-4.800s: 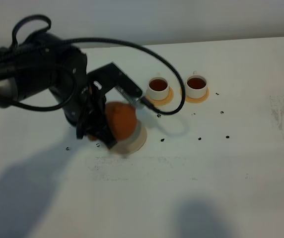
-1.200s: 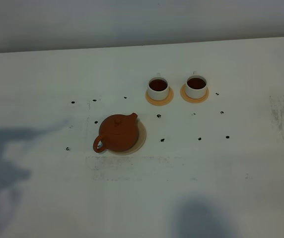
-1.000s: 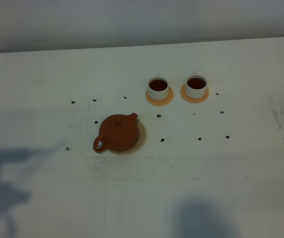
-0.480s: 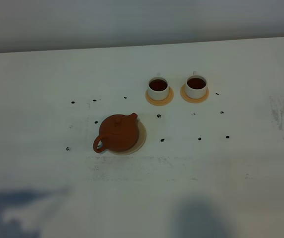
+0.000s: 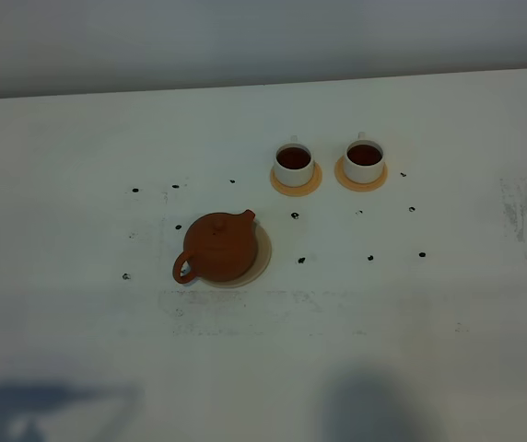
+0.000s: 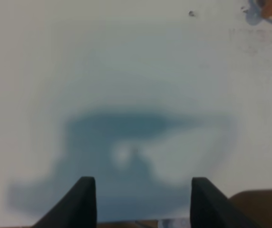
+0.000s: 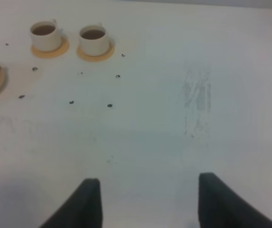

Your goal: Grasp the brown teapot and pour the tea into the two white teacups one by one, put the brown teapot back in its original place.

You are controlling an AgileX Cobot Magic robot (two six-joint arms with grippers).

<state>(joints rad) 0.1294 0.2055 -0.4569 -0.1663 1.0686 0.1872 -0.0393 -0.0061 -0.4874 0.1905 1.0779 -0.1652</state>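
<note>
Sitting off-centre on the pale beige disc (image 5: 262, 261), the brown teapot (image 5: 217, 247) is down and upright, loop handle toward the near left, spout aimed up toward the cups. Nothing grips it. Moving right across the white table (image 5: 79, 138), the two white teacups come next: the left cup (image 5: 294, 164) on its orange-tan coaster (image 5: 296, 185), then the right cup (image 5: 365, 160) on its own coaster (image 5: 362, 182), just beside the first. Both show dark tea inside, so by the look of it both pours are done and the pot is home.

No arm shows in the high view, only soft shadows along the near edge. The left gripper (image 6: 138, 199) hangs over bare table with its dark fingers set wide apart and nothing between them; a sliver of the teapot sits at the far corner of its view, well away. The right gripper (image 7: 148, 202) is likewise spread wide and empty, looking out over the cups and a scuffed patch (image 7: 196, 102) on the table surface.

Judging from all this, the task sits at its closing step, with the put-back complete. What remains calls only for both arms to stay clear and settle at rest, leaving teapot and cups undisturbed.
</note>
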